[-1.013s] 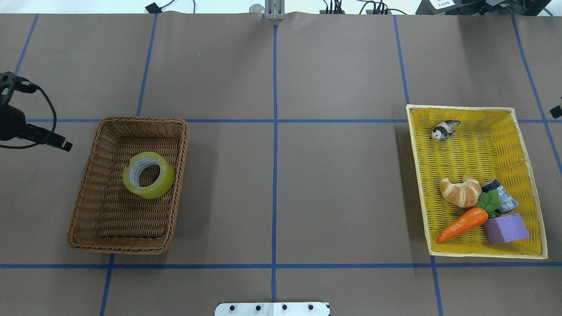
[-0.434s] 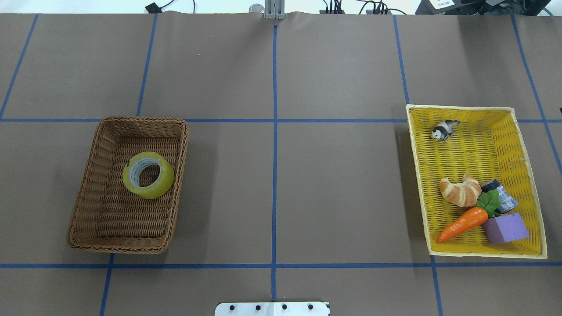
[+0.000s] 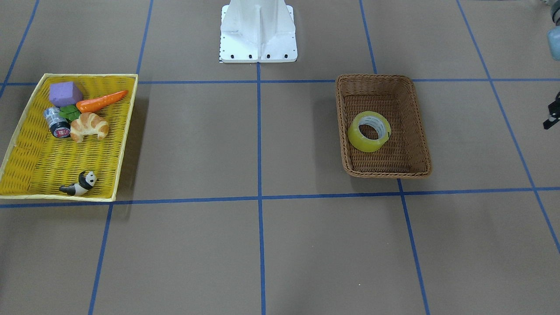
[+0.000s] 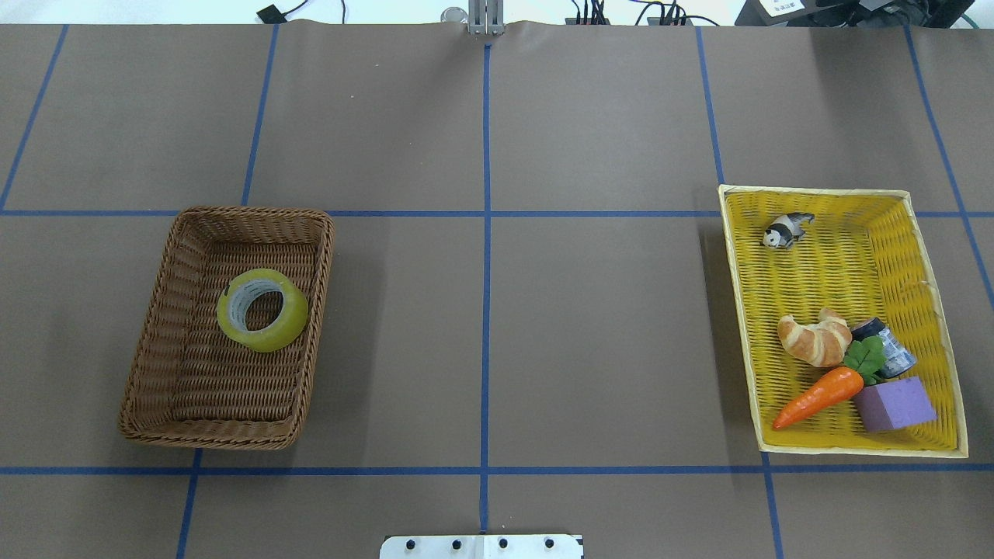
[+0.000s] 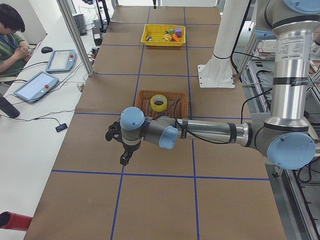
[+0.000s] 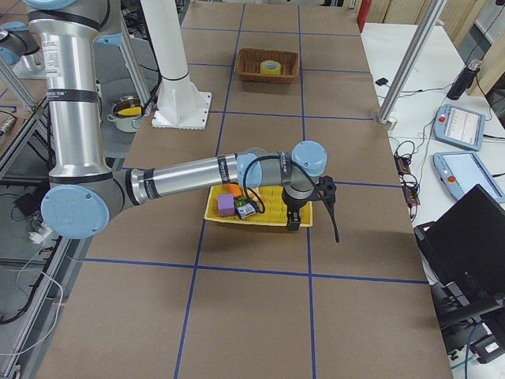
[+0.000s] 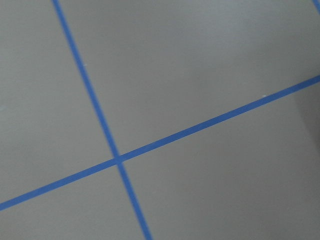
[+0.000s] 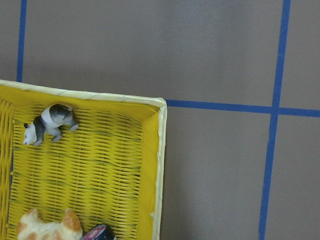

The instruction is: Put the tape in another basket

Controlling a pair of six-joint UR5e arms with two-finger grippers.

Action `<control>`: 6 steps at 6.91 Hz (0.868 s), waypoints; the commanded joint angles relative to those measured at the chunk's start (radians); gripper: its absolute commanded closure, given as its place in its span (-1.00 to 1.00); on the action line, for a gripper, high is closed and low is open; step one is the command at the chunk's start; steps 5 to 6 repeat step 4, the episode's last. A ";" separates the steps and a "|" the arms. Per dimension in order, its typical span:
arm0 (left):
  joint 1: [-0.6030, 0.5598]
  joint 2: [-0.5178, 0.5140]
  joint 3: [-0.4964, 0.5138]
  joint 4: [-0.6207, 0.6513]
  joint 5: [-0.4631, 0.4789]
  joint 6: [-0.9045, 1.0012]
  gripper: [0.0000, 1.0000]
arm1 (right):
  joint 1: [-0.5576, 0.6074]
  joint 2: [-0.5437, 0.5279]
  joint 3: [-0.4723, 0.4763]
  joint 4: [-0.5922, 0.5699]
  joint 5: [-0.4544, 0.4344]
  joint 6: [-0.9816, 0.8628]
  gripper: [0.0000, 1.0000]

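Tape: the yellow roll of tape [image 4: 262, 310] lies flat on the floor of the brown wicker basket [image 4: 321, 264], touching no wall that I can make out. It is well apart from both grippers.
Left gripper: the left gripper [image 5: 121, 150] hangs high over bare table [image 4: 606, 310], with the basket well off to its inboard side. It shows clearly only in the side view, so I cannot tell whether it is open or closed. Its wrist camera shows nothing but blue grid lines.
Right gripper: the right gripper [image 6: 330, 207] hovers at the outer edge of the yellow tray [image 4: 815, 192]. I cannot tell its state either. Its wrist camera looks down on a tray corner and the toy panda [image 8: 49, 123].
Step in hand: as I read it, the tape is delivered and what remains is standing clear.
Doing it well: I would pull each arm up and outward, away from the basket on one side and the tray on the other. The left gripper should cross no basket wall, since a brush could tip the roll against the wicker.
Risk: the right gripper sits close to the tray rim, so a low sweep inboard could snag it and shuffle the tray's contents.
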 commanded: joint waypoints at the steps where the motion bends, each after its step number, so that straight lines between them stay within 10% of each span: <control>1: -0.028 0.000 -0.001 0.026 0.015 0.012 -0.97 | 0.006 -0.001 -0.002 -0.001 -0.045 -0.001 -1.00; 6: -0.031 0.000 -0.001 0.040 0.041 0.025 -0.97 | 0.004 -0.002 0.000 -0.001 -0.058 -0.001 -1.00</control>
